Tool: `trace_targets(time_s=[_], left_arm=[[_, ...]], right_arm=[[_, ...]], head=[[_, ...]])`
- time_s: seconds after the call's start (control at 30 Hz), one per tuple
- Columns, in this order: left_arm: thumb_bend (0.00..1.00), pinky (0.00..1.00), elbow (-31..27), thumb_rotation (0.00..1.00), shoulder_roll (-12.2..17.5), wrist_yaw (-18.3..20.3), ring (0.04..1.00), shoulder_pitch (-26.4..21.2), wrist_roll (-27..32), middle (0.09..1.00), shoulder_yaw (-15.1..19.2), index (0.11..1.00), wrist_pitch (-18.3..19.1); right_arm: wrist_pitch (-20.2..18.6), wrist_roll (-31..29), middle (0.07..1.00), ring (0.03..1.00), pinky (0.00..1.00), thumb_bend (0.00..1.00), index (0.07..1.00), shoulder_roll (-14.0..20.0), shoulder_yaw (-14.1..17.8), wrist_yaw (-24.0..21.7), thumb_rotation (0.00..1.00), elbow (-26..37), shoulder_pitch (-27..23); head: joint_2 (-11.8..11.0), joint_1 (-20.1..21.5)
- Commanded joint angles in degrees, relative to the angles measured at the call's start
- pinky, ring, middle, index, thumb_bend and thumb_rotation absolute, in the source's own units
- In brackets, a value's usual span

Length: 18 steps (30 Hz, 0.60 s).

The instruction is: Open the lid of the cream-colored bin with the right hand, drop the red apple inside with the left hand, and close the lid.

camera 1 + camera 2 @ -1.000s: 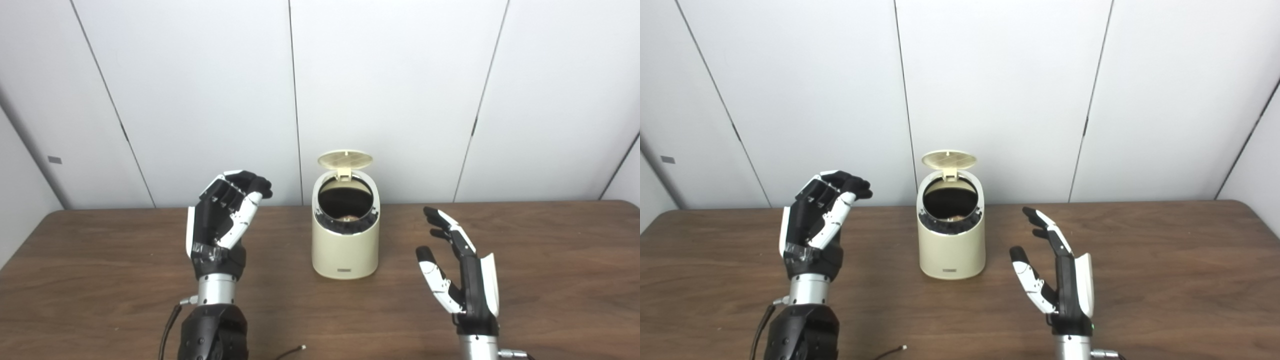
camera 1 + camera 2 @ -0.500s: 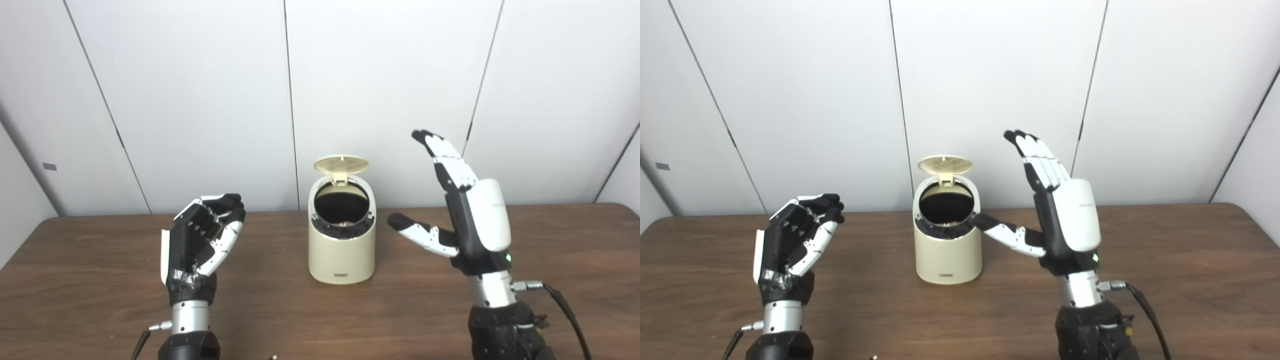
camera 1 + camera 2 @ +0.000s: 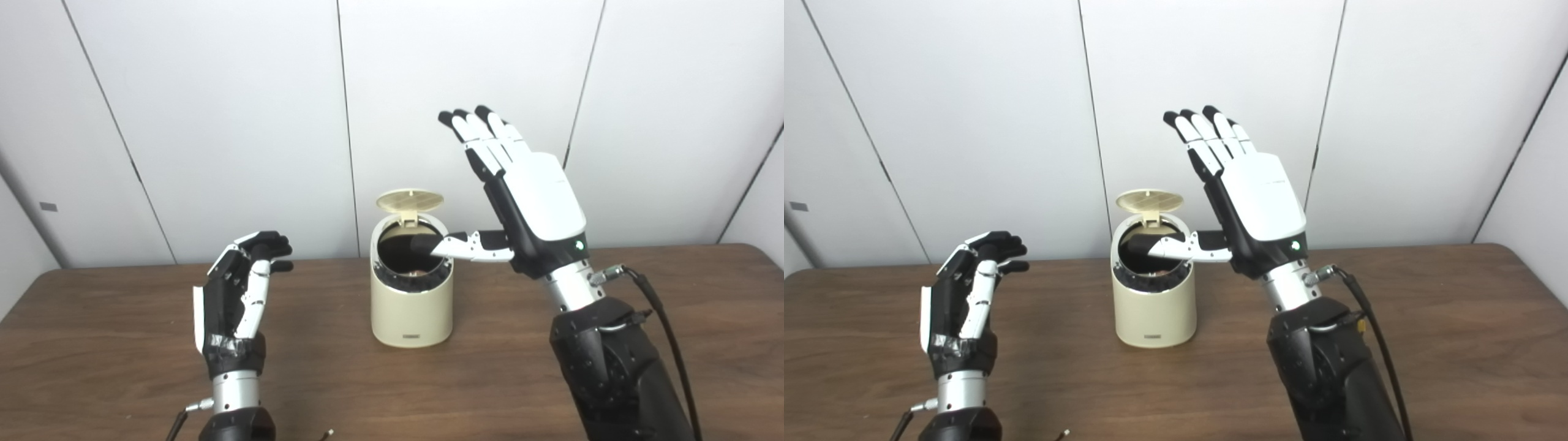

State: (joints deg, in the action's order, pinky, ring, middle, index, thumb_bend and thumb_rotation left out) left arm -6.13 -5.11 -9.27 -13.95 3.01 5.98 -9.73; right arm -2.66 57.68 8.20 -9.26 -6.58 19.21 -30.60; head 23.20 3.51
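Right robot hand (image 3: pixel 533 202) risen over bin (image 3: pixel 411 294), fingers spread, empty.
Lid (image 3: pixel 409 199) up, closing next; left robot hand (image 3: pixel 236 294) loosely curled, empty.

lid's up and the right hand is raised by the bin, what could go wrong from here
1. The right robot hand has its thumb across the bin's open mouth; if the lid comes down now, it could pinch the thumb.
2. The bin is small and stands free on the table; a push on the upright lid from the side rather than from above might tip or slide it.
3. The left robot hand is close by on the bin's other side, so a sliding bin could bump it.
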Motion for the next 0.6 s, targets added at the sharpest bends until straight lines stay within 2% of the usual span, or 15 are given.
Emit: trace_targets(time_s=[0.0, 0.07, 0.23, 0.37, 0.57], left_arm=[[0.3, 0.57, -1.3, 0.8, 0.3, -0.4, 0.647, -1.3, -1.0, 0.645, 0.2, 0.624, -0.3], [0.3, 0.57, -1.3, 0.78, 0.4, -0.5, 0.646, -1.4, -0.9, 0.646, 0.4, 0.624, -0.2], [0.29, 0.56, -1.3, 0.75, 0.7, -0.4, 0.642, -1.6, -0.6, 0.642, 0.7, 0.617, 0.4], [0.29, 0.56, -1.4, 0.77, 0.8, 0.0, 0.646, -1.6, 0.0, 0.645, 0.6, 0.615, 0.7], [0.3, 0.57, -1.3, 0.77, 0.9, 0.0, 0.649, -1.6, -0.2, 0.647, 0.5, 0.618, 1.0]], right_arm=[[-0.8, 0.8, 0.933, 0.977, 0.93, 0.72, 0.917, 0.1, -0.3, -0.8, 0.97, -0.3, -3.9], [-1.4, 0.9, 0.914, 0.968, 0.94, 0.72, 0.893, 0.0, -0.9, -1.5, 0.94, -2.7, -5.2], [-2.5, 2.1, 0.851, 0.897, 0.85, 0.72, 0.832, 0.4, -2.4, -2.1, 0.91, -8.2, -8.2], [-4.4, 3.1, 0.832, 0.9, 0.89, 0.7, 0.814, 0.2, -3.8, -4.0, 0.92, -10.4, -9.8], [-6.0, 3.3, 0.815, 0.876, 0.86, 0.72, 0.794, 0.0, -5.2, -4.4, 0.91, -13.0, -11.2]], head=[[0.0, 0.1], [0.0, 0.2], [-0.1, 0.4], [-0.2, 0.4], [-0.4, 0.5]])
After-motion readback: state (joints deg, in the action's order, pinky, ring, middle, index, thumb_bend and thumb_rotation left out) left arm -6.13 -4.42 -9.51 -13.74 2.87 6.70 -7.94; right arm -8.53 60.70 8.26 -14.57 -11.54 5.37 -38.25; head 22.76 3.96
